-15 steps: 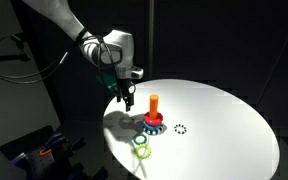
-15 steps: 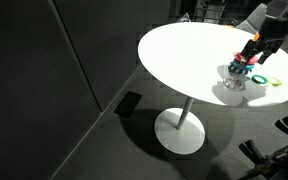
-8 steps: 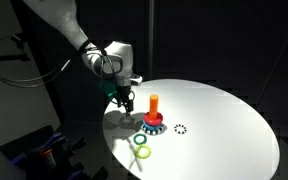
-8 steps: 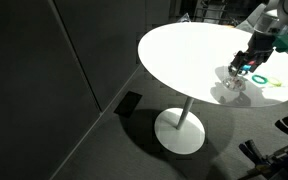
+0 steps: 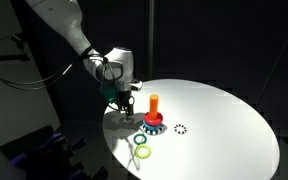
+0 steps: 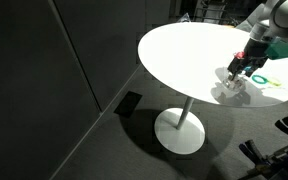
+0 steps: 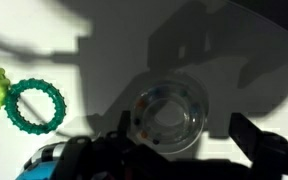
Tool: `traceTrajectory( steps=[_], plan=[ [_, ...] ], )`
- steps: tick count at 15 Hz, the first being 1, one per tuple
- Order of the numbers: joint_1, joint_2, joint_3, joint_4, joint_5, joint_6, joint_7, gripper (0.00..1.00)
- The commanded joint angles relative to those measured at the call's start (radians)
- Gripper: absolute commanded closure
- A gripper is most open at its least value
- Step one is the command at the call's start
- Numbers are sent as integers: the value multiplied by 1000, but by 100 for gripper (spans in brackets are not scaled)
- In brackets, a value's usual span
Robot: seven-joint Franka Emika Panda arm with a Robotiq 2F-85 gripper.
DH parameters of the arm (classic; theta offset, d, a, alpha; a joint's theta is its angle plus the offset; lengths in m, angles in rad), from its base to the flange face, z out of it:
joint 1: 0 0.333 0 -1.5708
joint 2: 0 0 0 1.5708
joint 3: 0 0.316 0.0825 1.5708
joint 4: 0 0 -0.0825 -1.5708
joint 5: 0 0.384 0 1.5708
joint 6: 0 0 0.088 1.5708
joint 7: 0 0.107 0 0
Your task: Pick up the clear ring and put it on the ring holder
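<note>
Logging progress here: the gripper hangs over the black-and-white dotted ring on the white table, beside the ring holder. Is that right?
No. The wrist view shows the gripper over the clear ring, not the dotted ring; it is beside the ring holder on the white table.

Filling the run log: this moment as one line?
gripper: open over small clear glassy ring | ring: on white table | orange-peg holder: apart

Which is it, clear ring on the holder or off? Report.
Off. The clear ring lies flat on the table under the open pincer; the ring holder shows a red and a blue ring on its orange peg.
</note>
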Motion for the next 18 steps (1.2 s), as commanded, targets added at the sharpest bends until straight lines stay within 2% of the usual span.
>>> traceTrajectory(
  steps=[1, 18],
  plan=[
    [9, 27, -10, 24, -9, 9, 34, 0],
    [15, 93, -23, 62, -11, 24, 68, 0]
  ],
)
